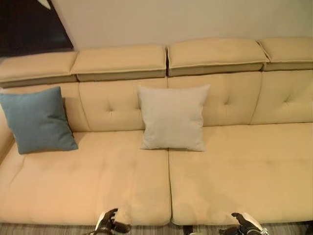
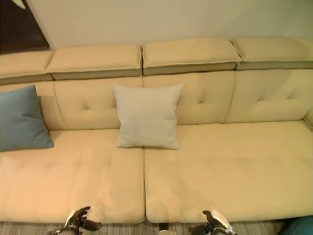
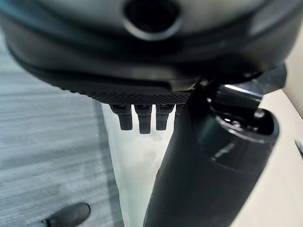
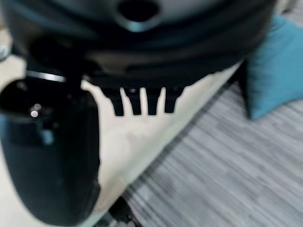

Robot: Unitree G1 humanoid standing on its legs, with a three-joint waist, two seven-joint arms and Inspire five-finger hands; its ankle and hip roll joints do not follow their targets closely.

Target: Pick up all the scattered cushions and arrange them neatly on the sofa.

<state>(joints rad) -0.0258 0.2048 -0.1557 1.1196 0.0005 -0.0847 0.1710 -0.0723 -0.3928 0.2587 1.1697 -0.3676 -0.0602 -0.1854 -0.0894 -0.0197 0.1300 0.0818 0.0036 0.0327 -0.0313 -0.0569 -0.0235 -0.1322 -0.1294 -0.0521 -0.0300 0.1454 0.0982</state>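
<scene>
A blue cushion (image 1: 38,120) leans upright against the backrest at the left end of the cream sofa (image 1: 234,171). A pale grey cushion (image 1: 173,117) stands against the backrest near the middle. A teal cushion (image 4: 274,61) lies on the floor off the sofa's right end, its corner also visible as the teal cushion (image 2: 298,226). My left hand (image 1: 108,223) and right hand (image 1: 244,224) hang low in front of the seat's front edge, both open and holding nothing. The fingers (image 3: 142,118) and fingers (image 4: 142,101) are straight, past the seat edge.
Grey striped flooring (image 4: 227,165) runs along the sofa's front. The sofa's right seat half (image 2: 230,166) is bare. A dark panel (image 1: 29,24) stands behind the sofa's left end.
</scene>
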